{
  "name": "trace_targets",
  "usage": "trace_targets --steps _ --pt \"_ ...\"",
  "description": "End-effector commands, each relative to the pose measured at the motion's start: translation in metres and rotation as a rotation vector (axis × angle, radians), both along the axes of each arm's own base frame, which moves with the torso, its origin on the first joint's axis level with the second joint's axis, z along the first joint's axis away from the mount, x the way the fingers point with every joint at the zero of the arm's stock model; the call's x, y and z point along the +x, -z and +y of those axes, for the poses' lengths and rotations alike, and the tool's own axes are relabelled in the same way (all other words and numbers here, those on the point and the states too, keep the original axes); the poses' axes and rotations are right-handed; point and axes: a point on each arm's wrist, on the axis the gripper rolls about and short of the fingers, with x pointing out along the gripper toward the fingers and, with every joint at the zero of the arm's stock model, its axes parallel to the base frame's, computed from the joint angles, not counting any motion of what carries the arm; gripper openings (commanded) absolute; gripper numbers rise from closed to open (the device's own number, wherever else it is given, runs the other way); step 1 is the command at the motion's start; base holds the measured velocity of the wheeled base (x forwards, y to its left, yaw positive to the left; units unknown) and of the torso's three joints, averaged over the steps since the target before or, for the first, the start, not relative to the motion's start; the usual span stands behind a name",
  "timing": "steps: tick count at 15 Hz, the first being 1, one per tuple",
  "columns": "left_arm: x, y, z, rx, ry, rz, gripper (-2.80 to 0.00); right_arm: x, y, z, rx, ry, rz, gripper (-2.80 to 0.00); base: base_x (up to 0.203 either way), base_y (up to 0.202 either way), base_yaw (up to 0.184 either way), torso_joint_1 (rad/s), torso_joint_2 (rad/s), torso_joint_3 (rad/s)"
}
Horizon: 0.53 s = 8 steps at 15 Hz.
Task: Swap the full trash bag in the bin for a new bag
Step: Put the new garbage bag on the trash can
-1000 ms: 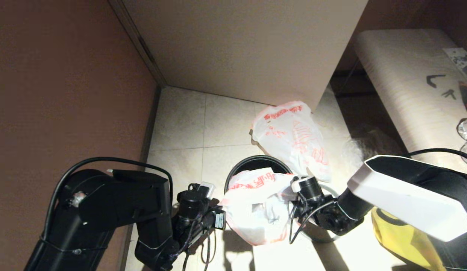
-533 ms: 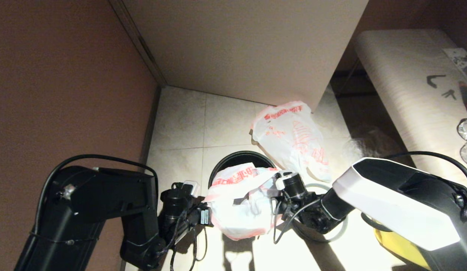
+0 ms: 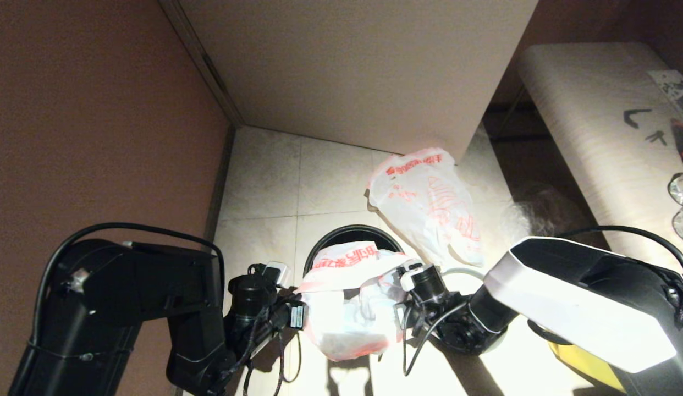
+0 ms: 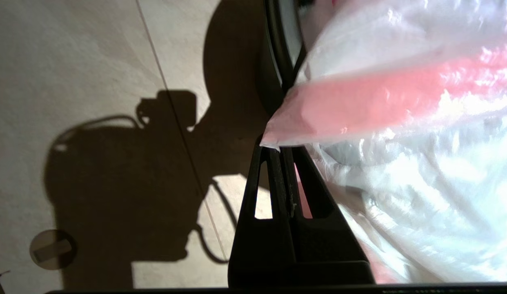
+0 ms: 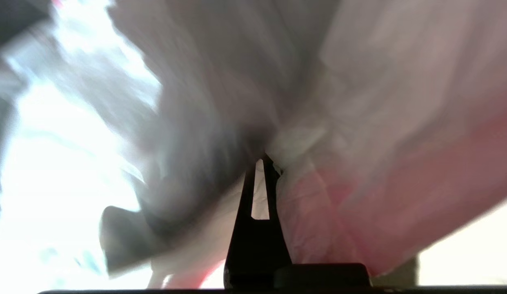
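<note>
The new bag [image 3: 347, 308], thin white plastic with red handles and red text, hangs stretched between my two grippers, over the near edge of the black bin [image 3: 350, 234]. My left gripper [image 3: 300, 316] is shut on the bag's red-edged left side [image 4: 359, 102], close to the bin's rim [image 4: 278, 49]. My right gripper [image 3: 399, 308] is shut on the bag's right side [image 5: 319, 196], which fills that wrist view. The full trash bag [image 3: 424, 203], lumpy with a red striped drawing, lies on the floor behind the bin, against the cabinet.
A beige cabinet [image 3: 352, 66] stands at the back and a brown wall [image 3: 99, 137] on the left. The grey ring [image 3: 457, 270] lies on the floor by my right wrist. A yellow bag [image 3: 578, 357] sits at the near right, below a pale bench [image 3: 594, 121].
Both grippers have carried the new bag to the left and a little toward me. The bin's rim also shows further left than a second ago. The full trash bag has not moved.
</note>
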Motion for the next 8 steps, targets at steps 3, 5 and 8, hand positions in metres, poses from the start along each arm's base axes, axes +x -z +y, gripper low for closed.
trace_targets --steps 3,5,8 --pt "-0.012 0.002 0.001 0.004 0.009 0.023 -2.8 -0.016 -0.005 -0.012 -0.018 0.023 -0.008 -2.8 0.0 0.0 0.0 0.0 0.0 0.0" --pt "-0.017 0.009 0.002 0.006 0.011 0.025 -2.8 -0.025 -0.001 -0.017 -0.032 0.025 0.007 -2.8 0.0 0.0 0.0 0.0 0.0 0.0" --pt "-0.024 0.021 0.006 0.022 0.013 0.038 -2.8 -0.027 0.016 -0.02 -0.048 0.026 0.029 -2.8 0.0 0.0 0.0 0.0 0.0 0.0"
